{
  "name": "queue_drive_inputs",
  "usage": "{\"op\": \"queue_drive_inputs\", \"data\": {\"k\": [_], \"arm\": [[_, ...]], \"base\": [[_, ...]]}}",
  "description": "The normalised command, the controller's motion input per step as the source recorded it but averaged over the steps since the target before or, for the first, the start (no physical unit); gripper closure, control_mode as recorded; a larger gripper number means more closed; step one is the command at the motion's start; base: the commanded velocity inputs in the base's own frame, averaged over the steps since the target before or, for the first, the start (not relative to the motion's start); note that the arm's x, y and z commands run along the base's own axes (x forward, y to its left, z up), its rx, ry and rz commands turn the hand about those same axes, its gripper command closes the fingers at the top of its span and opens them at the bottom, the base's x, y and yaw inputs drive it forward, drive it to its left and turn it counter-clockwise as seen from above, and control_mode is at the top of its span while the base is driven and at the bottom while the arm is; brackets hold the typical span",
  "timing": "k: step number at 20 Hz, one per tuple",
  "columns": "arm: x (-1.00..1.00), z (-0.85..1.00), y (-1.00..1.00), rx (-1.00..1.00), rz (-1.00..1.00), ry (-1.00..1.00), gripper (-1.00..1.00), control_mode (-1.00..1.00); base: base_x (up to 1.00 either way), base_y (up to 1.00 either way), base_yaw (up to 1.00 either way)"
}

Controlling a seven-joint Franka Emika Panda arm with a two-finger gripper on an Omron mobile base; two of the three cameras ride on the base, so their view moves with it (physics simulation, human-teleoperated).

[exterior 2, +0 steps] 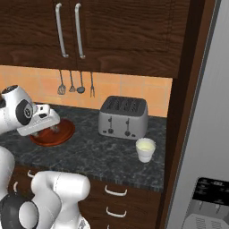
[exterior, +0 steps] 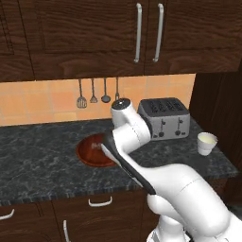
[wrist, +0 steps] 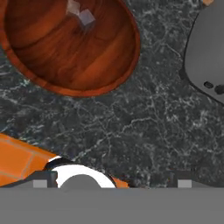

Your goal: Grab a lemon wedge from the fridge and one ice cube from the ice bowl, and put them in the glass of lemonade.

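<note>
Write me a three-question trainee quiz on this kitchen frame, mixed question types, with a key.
1. True or false: the ice bowl holds pale cubes.
2. Which stands nearer the fridge: (A) the toaster or (B) the glass of lemonade?
3. Fill in: the utensils hang on the orange ___ wall.

Key: 1 true, ice cubes lie inside; 2 B; 3 tiled.

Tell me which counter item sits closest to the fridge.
The glass. It stands right of the toaster, nearest the fridge; the bowl sits farthest left.
</note>
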Motion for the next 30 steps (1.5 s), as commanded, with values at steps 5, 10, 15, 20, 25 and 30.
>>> {"op": "queue_drive_inputs", "data": {"k": [5,10,15,20,25,30], "arm": [[1.0,-0.36,0.94,-0.01,0.15,0.09,-1.0,-1.0],[1.0,-0.29,0.28,0.0,0.1,0.37,-1.0,-1.0],[0.24,-0.04,0.0,0.0,0.0,0.06,-1.0,-1.0],[0.46,-0.18,0.24,0.0,0.0,-0.05,-1.0,-1.0],[0.43,-0.43,0.16,0.0,0.0,-0.05,-1.0,-1.0],[0.39,-0.39,0.0,0.0,0.0,-0.08,-1.0,-1.0]], "base": [[0.0,0.0,0.0],[0.0,0.0,0.0],[0.0,0.0,0.0],[0.0,0.0,0.0],[0.0,0.0,0.0],[0.0,0.0,0.0]]}}
